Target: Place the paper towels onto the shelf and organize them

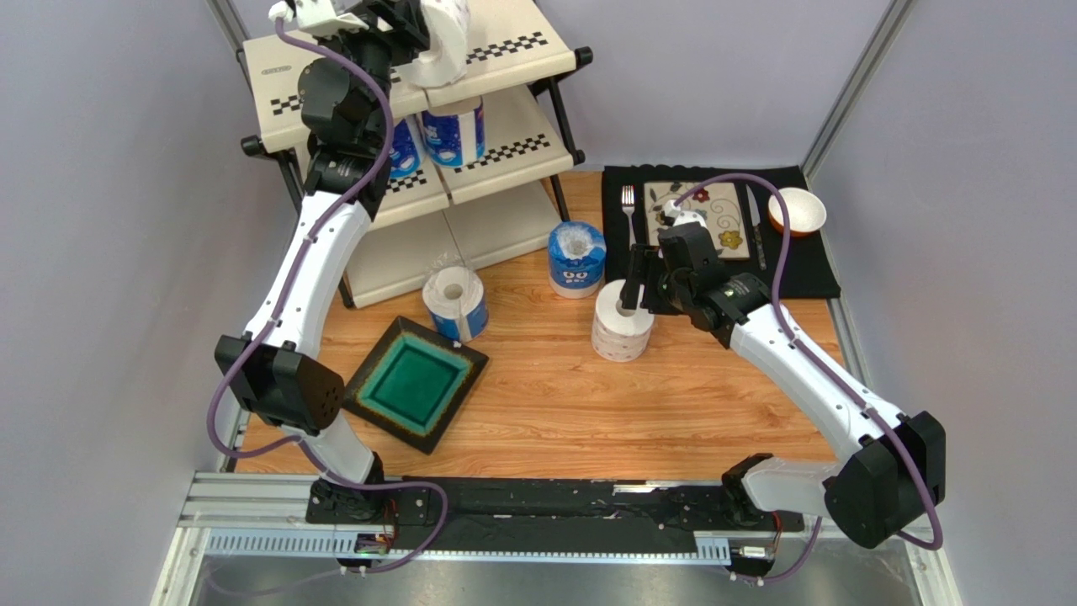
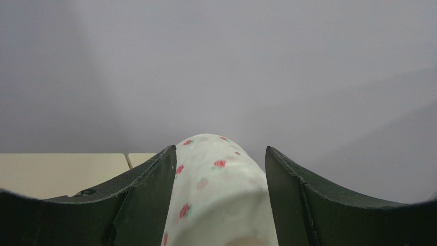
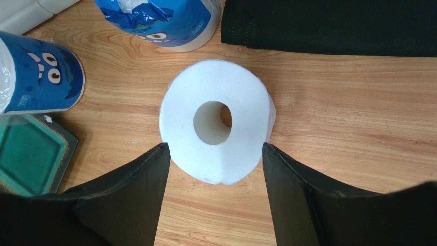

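Your left gripper (image 2: 220, 154) is clamped on a flower-print roll (image 2: 220, 195) over the top tier of the shelf (image 1: 512, 51); blue-wrapped rolls (image 1: 453, 133) stand on the middle tier. Your right gripper (image 3: 215, 148) hovers above an upright white roll (image 3: 215, 123) on the table (image 3: 333, 154); its jaws are not around it

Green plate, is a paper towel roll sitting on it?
No, the green plate is bare; the nearest roll sits beside its far corner on the wooden table.
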